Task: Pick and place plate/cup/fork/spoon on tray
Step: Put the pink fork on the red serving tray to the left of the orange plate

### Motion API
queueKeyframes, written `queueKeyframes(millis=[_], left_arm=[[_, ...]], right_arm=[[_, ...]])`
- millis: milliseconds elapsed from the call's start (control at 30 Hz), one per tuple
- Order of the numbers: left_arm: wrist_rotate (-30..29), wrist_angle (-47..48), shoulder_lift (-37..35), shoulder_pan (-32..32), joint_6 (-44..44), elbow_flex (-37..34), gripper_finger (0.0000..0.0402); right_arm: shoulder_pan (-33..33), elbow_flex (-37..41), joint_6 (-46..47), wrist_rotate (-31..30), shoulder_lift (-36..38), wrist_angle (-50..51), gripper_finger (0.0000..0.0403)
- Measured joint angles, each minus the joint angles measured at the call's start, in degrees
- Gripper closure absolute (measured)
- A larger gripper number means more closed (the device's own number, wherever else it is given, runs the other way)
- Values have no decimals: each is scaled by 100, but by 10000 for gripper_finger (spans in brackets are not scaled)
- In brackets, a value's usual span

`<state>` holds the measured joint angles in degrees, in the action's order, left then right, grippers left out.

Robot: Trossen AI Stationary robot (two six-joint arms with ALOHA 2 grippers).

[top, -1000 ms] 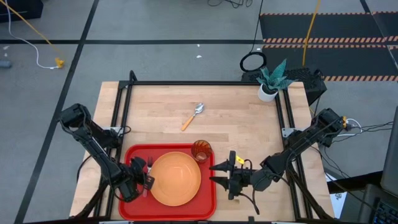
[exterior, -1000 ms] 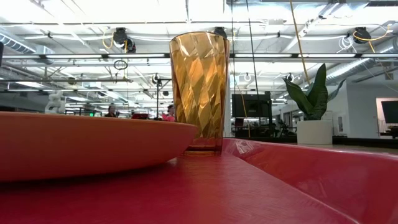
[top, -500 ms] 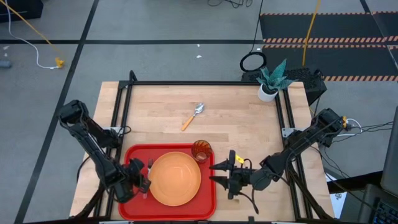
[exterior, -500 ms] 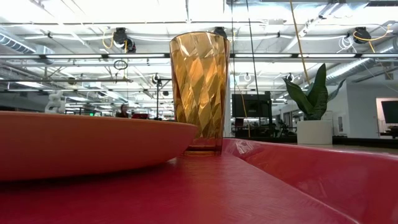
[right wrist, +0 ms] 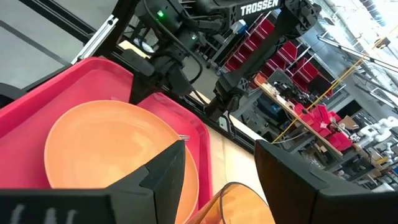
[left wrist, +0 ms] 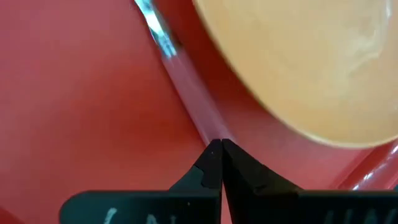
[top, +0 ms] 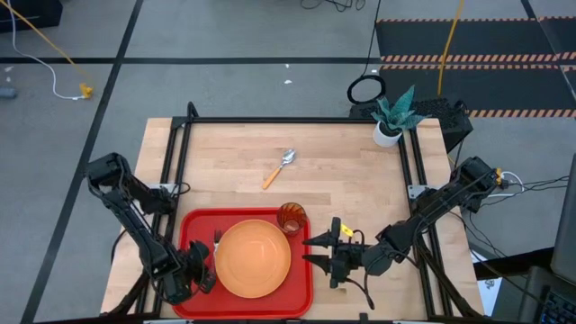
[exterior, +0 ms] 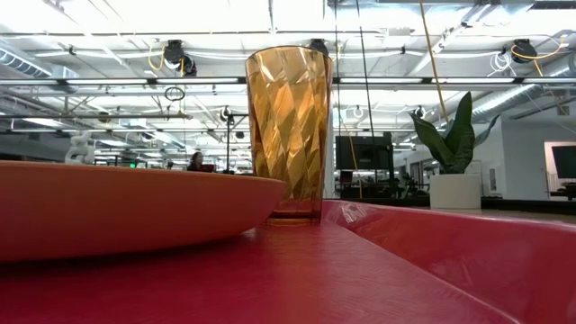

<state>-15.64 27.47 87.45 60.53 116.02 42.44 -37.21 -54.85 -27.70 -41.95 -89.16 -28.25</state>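
Observation:
The red tray [top: 191, 227] lies at the table's near edge. On it are the orange plate [top: 253, 259], the amber cup [top: 291, 218] upright at its far right corner, and the fork [top: 216, 239], flat to the left of the plate. The spoon [top: 278, 169] lies on the bare table farther back. My left gripper [top: 202, 274] is shut over the tray's near left part, its tips [left wrist: 219, 149] at the free end of the fork's pink-red handle [left wrist: 189, 93]. My right gripper [top: 312, 251] is open and empty just right of the tray. My left gripper's shut fingertips [left wrist: 211, 163] stand at the free end of the fork's handle [left wrist: 210, 134], which lies flat on the tray. The fingers run along the handle's line from its near end. I cannot tell whether they touch it.
A small white pot with a green plant [top: 391, 117] stands at the table's far right corner. A black frame [top: 297, 120] runs along the table's edges. Bare wood [top: 342, 171] lies between the tray and the plant. A person shows far off in the room [exterior: 195, 161].
My left gripper has drawn back toward the table's near left corner, away from the fork's tines. The fork, plate and cup stay where they were on the tray.

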Motion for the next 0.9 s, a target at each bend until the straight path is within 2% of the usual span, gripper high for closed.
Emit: queueKeyframes(millis=[533, 700, 900], left_arm=[[8, -253, 68, 0, -330, 2, 394], [-74, -185, -268, 0, -589, 0, 397], [-92, 221, -1023, -2, -1086, 0, 393]], right_arm=[[87, 0, -13, 7, 0, -17, 216], [214, 0, -11, 4, 0, -17, 216], [370, 0, -226, 2, 0, -13, 216]])
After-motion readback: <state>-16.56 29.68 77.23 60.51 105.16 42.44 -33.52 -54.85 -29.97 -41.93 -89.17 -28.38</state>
